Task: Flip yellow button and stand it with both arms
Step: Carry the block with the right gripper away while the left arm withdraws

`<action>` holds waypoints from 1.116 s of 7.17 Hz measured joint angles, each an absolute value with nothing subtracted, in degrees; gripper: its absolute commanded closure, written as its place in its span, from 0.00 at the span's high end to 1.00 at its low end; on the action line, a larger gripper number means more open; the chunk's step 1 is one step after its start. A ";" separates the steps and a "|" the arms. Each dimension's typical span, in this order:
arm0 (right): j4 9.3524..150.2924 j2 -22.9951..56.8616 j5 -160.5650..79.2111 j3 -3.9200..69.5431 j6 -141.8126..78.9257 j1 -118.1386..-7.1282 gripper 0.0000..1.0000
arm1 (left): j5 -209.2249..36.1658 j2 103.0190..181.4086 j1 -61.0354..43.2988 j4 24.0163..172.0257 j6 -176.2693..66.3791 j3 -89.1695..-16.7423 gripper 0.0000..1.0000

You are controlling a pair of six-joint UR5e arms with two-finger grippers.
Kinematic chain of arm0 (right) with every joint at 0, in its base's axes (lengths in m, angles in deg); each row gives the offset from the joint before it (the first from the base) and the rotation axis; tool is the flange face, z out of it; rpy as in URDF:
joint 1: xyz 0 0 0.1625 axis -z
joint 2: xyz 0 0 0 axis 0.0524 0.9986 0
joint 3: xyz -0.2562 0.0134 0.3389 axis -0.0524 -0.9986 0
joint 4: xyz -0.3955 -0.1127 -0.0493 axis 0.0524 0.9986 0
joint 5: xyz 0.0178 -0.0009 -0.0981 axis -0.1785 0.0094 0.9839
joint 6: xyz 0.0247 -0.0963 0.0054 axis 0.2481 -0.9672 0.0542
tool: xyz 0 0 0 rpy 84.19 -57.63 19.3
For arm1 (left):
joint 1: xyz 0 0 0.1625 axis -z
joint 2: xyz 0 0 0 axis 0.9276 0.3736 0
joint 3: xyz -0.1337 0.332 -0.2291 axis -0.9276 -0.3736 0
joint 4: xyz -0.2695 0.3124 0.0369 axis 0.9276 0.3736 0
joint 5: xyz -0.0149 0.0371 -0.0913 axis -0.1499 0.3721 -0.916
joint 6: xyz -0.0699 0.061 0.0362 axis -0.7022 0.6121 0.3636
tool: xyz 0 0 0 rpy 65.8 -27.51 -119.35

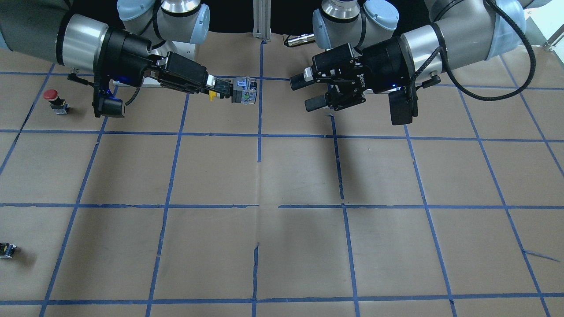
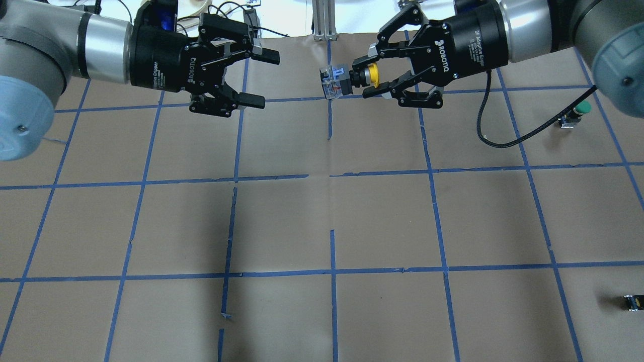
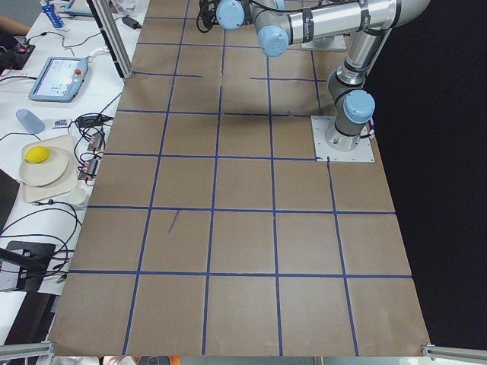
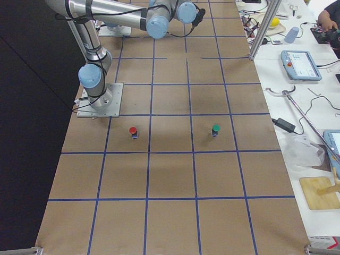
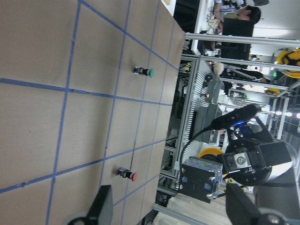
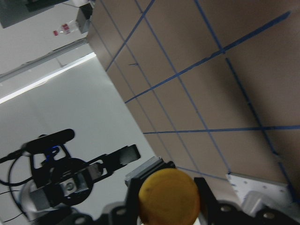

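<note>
The yellow button (image 2: 336, 82) is held in the air over the table's far middle, lying sideways. My right gripper (image 2: 363, 77) is shut on it at the neck, the yellow cap towards its palm and the blocky switch body pointing at the left gripper. The front view shows the button (image 1: 244, 91) in the right gripper (image 1: 222, 90). My left gripper (image 2: 264, 79) is open and empty, facing the button with a gap between them; it also shows in the front view (image 1: 302, 93). The left wrist view shows the button's body (image 5: 201, 179); the right wrist view shows its cap (image 6: 168, 197).
A red-capped button (image 1: 53, 99) and a green-capped button (image 2: 578, 109) stand on the robot's right side of the brown, blue-taped table (image 2: 322, 226). An aluminium post (image 2: 322, 20) stands at the far edge.
</note>
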State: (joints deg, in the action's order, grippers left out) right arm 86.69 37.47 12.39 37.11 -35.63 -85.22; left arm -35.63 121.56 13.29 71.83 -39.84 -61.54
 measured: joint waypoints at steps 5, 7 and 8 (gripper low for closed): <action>91.78 37.37 47.66 41.16 -68.73 -85.26 0.25 | -6.11 123.08 14.08 70.15 -40.35 -59.24 0.92; 95.95 37.34 58.80 44.04 -86.48 -83.16 0.25 | 5.66 124.44 16.24 67.54 -40.07 -57.92 0.97; 97.26 37.37 61.98 44.81 -96.11 -80.09 0.25 | 10.96 124.70 17.45 67.08 -40.05 -56.98 0.98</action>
